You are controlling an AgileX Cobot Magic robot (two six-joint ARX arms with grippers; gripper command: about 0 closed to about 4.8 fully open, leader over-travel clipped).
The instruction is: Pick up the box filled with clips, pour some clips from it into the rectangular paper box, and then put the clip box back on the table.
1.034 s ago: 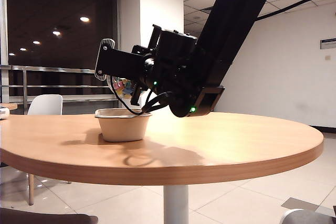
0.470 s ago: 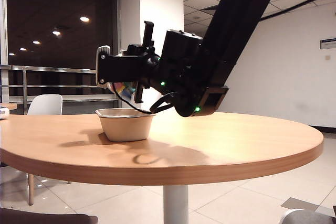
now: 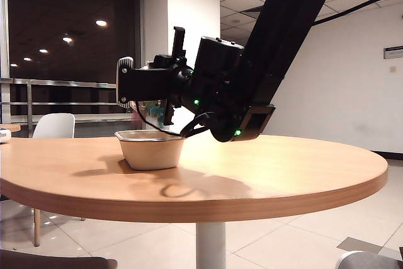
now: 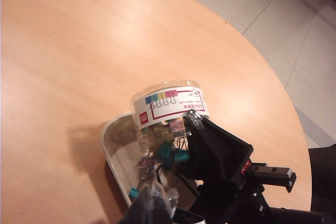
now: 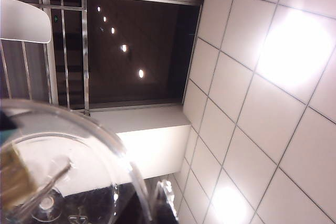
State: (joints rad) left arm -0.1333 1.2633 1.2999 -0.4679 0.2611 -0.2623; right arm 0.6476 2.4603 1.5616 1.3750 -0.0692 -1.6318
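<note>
Above the paper box (image 3: 150,149), my right gripper (image 4: 173,169) clamped the jar (image 4: 169,109) mouth-down at six o'clock, clips (image 4: 167,155) dropping; left gripper shut, empty.

jar (image 4: 168,109): clear, white label | clips (image 4: 167,155): teal | paper box (image 3: 150,150): beige | table (image 3: 271,168): light-brown wood

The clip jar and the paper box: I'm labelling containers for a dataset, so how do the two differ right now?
The clip jar is clear plastic with a printed label; the paper box is plain beige pulp.
The jar is round and smaller; the box is rounded-rectangular and wider.
The jar is held tipped in the air by the right gripper; the box stands upright on the table.
Both are open.
</note>
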